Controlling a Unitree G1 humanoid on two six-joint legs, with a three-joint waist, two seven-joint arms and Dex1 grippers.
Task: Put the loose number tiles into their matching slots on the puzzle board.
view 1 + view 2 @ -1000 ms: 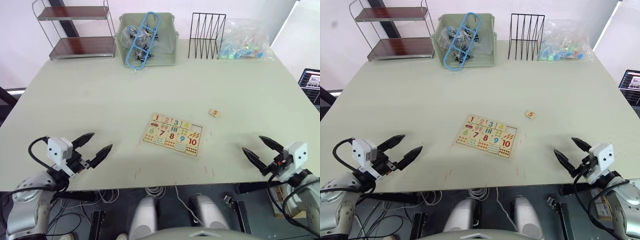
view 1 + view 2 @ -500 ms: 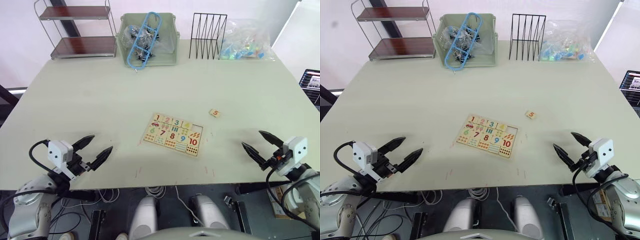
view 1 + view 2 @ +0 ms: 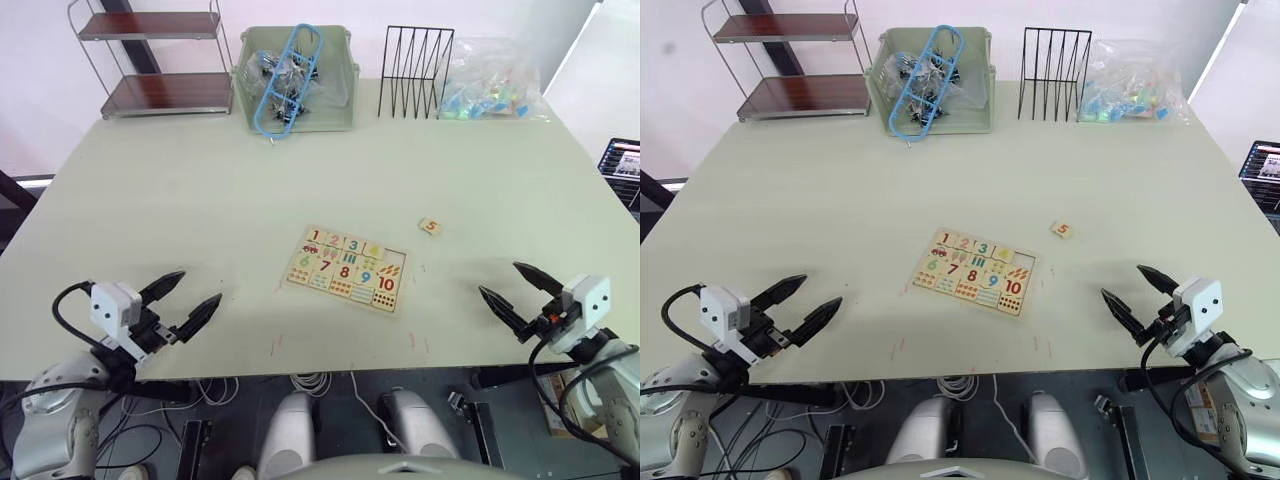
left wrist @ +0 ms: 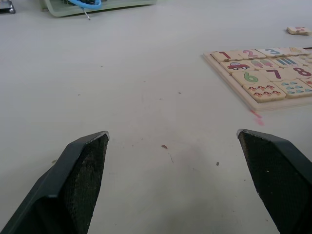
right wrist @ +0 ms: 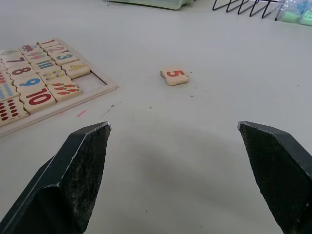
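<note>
Lying apart from the puzzle board [image 3: 346, 269], one loose tile [image 3: 430, 227] printed 5 sits away from its single vacant slot [image 3: 394, 255]. Both the left gripper [image 3: 183, 297] and right gripper [image 3: 518, 291] hover spread wide, holding nothing.

One puzzle board [image 3: 347, 268], one loose number tile [image 3: 430, 226], two open end effectors.

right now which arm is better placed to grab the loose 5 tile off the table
Right. The small wooden tile with a red 5 lies on the table to the right of the light-wood puzzle board, on the right gripper's side, whose fingers are open. The left gripper sits across the board from it.
</note>
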